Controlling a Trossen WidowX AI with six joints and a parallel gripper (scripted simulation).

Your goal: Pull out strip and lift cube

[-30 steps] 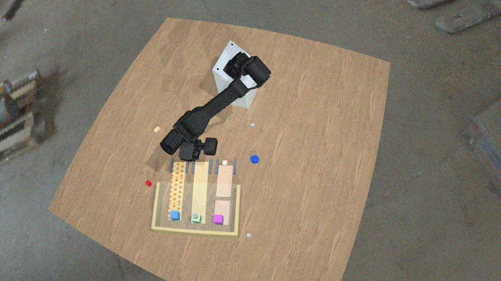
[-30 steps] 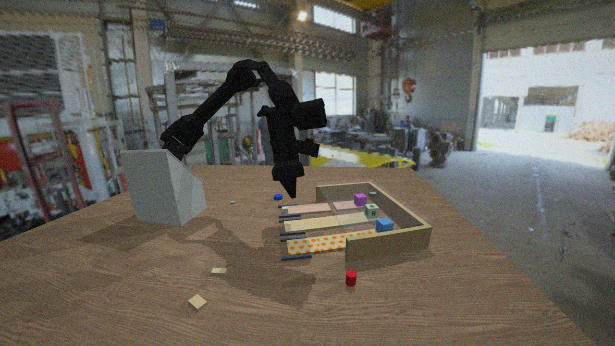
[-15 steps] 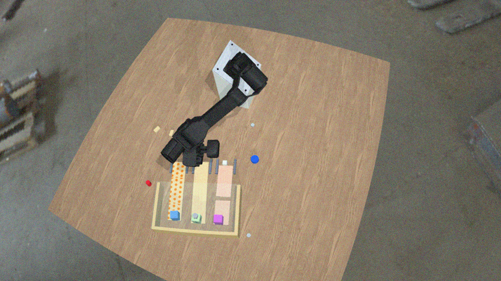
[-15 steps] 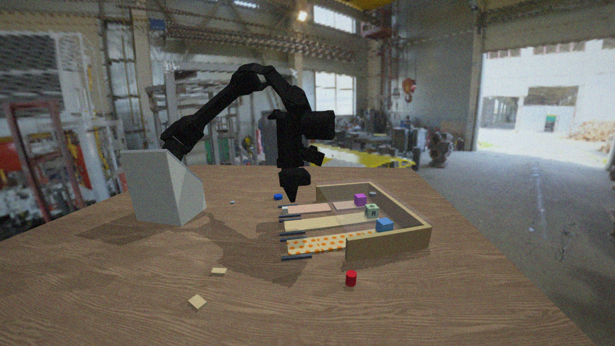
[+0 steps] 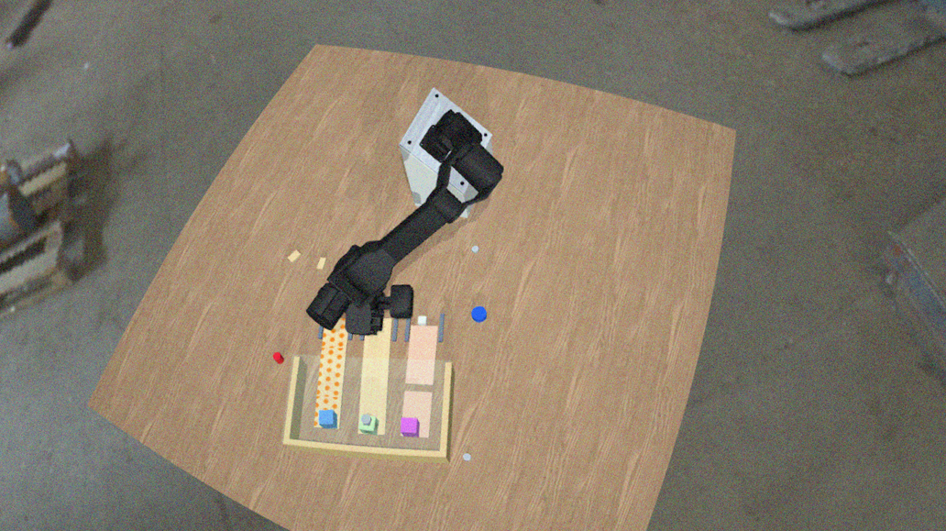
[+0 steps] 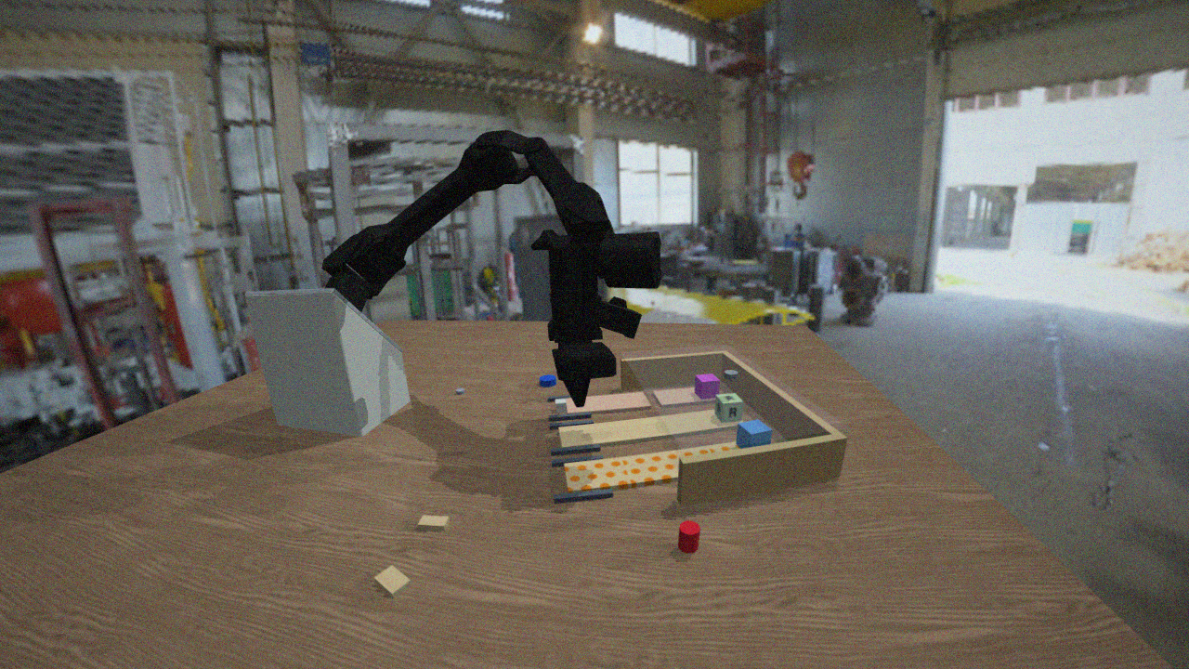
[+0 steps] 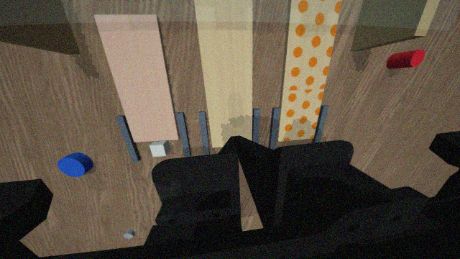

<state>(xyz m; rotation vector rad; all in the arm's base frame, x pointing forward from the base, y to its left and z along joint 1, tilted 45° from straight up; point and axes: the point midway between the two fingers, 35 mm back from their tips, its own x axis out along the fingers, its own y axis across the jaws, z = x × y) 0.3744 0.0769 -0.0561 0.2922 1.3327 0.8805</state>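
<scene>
Three strips: plain yellow strip [image 7: 226, 68] ahead of fingertips, carrying lettered cube [image 6: 729, 406].
Gripper [image 6: 579, 387]: closed, empty.
Risk: drifted sideways, dragged dotted strip [image 7: 305, 68] instead.

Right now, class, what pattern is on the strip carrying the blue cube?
Orange dots on the pale strip, clearest in the wrist view.
</scene>
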